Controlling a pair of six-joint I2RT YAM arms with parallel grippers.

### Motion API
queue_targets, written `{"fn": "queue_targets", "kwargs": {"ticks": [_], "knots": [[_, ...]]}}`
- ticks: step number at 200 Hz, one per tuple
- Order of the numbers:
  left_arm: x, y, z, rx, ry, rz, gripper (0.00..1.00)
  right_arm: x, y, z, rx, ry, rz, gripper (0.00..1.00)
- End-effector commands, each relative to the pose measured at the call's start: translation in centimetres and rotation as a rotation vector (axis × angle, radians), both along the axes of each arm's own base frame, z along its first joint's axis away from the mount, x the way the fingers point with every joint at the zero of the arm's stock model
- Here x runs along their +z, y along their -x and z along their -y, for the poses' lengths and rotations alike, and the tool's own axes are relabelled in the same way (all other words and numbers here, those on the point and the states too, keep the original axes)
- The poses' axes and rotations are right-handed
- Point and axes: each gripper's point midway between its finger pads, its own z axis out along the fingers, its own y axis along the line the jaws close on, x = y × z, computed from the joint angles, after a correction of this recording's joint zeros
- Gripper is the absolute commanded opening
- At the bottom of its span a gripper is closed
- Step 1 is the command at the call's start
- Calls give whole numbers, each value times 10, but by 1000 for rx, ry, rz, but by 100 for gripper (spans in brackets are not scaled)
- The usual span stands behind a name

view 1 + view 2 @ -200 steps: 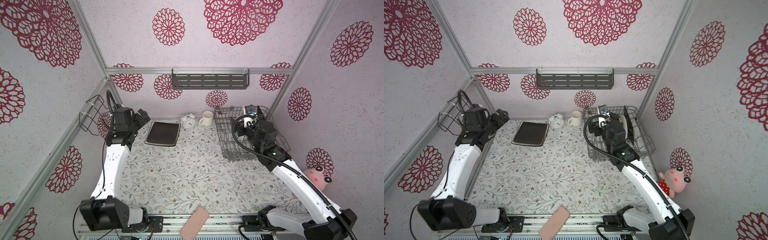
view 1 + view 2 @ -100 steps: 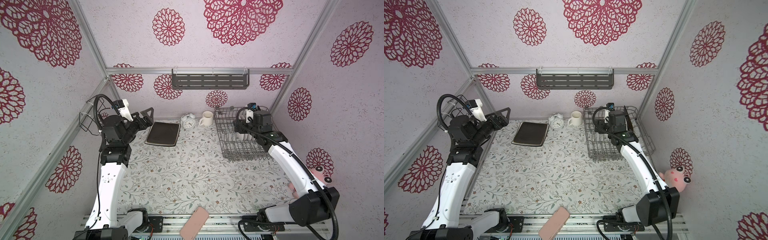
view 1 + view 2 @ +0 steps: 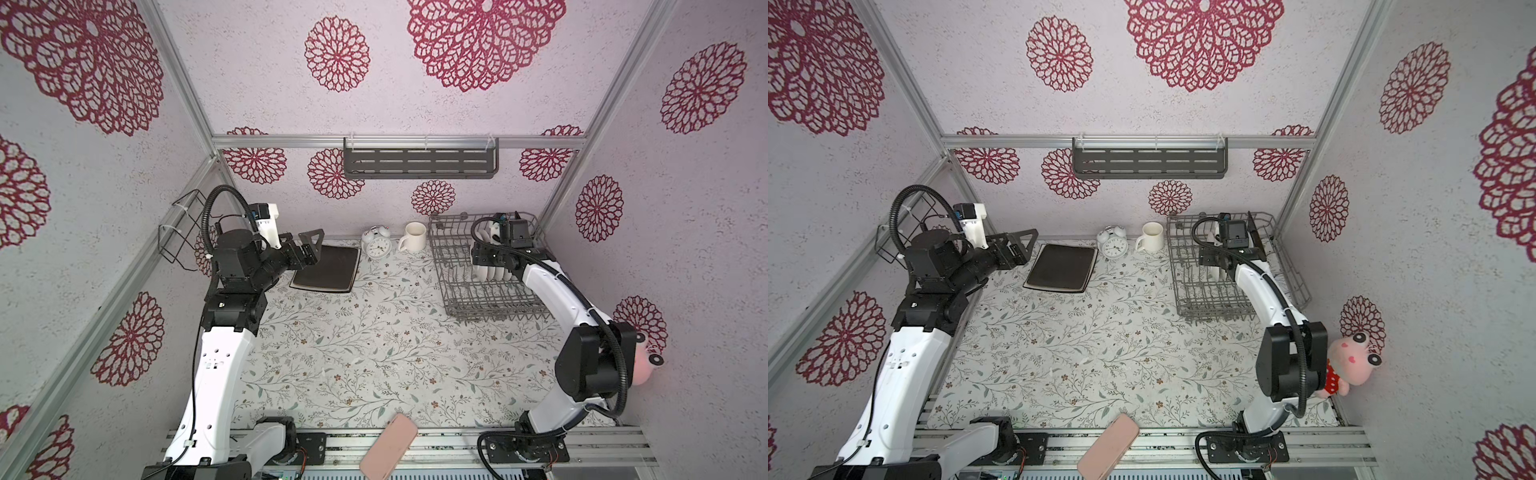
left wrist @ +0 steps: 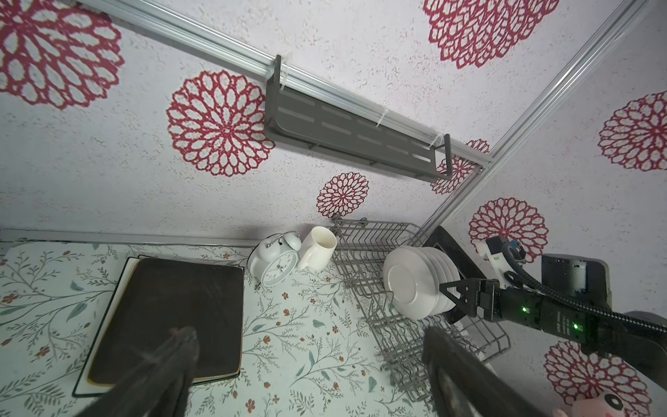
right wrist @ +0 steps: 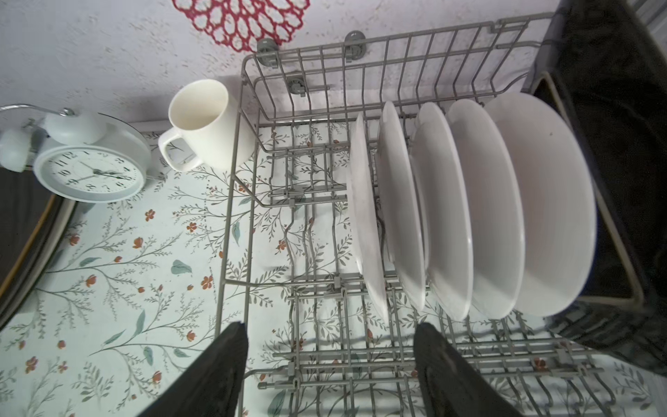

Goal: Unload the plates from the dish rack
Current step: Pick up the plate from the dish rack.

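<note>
Over the dish rack (image 3: 490, 299), the right gripper (image 5: 330, 326) hangs, jaws spread, just short of the end one of the upright white plates (image 5: 364, 216) standing inside. Centre on that rim before closing, sparing its neighbours. Left gripper (image 4: 308, 332), jaws spread, hovers well away.

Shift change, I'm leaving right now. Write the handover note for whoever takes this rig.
Left gripper: open, empty, above the square plate lying black back up on the table.
Right gripper: open, empty, over the dish rack beside the row of round white plates.
Done: the square plate is on the table.
Left: the round plates and a dark square plate standing beside the last of them in the rack.
</note>
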Motion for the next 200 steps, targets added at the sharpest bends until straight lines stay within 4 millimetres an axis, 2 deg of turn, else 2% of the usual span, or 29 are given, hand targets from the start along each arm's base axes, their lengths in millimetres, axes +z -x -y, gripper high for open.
{"fn": "queue_targets", "kwargs": {"ticks": [1, 97, 131, 155, 174, 200], "knots": [[-3, -1, 4, -10, -51, -10, 100, 8, -12, 9, -15, 68, 27, 72], [-7, -13, 16, -53, -86, -66, 100, -36, -41, 17, -1, 197, -37, 67], [-13, -14, 17, -53, -91, -81, 100, -51, -52, 15, 13, 199, -58, 55], [-20, -14, 19, -65, -99, -101, 100, -57, -57, 15, 15, 207, -67, 52], [-26, -10, 27, -131, -116, -126, 100, -61, -59, 16, 16, 220, -71, 51], [-37, 2, 46, -277, -146, -164, 100, -68, -61, 16, 25, 230, -83, 45]]}}
